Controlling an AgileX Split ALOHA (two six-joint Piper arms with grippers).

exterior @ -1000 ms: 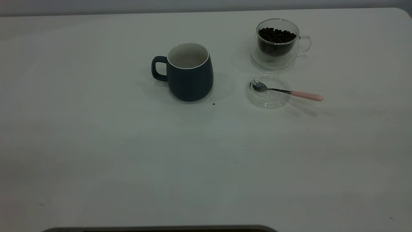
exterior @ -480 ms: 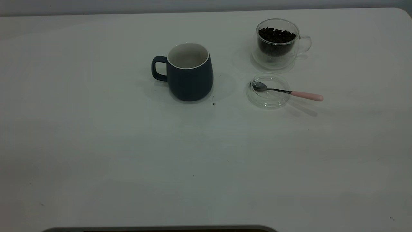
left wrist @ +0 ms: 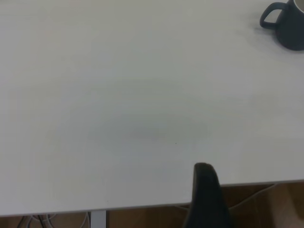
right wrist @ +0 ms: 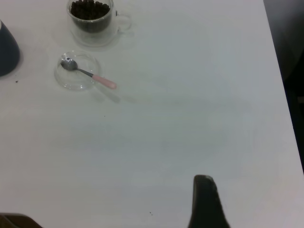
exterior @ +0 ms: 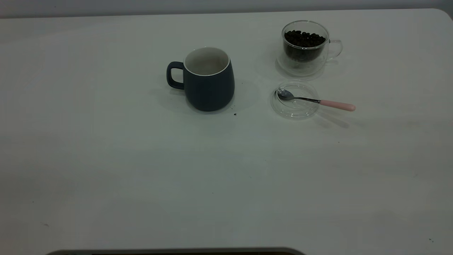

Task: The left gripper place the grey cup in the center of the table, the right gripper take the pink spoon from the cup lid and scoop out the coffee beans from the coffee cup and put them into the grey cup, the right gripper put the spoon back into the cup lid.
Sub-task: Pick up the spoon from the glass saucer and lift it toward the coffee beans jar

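The grey cup stands upright near the middle of the table, handle to the left; its handle side also shows far off in the left wrist view. The clear coffee cup holds coffee beans at the back right. In front of it lies the cup lid, with the pink spoon resting bowl-in and its handle sticking out right. My left gripper hangs by the table's edge, shut and empty. My right gripper is shut, far from the spoon. Neither shows in the exterior view.
A few dark specks lie by the grey cup's base. The table's right edge borders a dark floor. Under the table's edge by the left gripper there are wood and cables.
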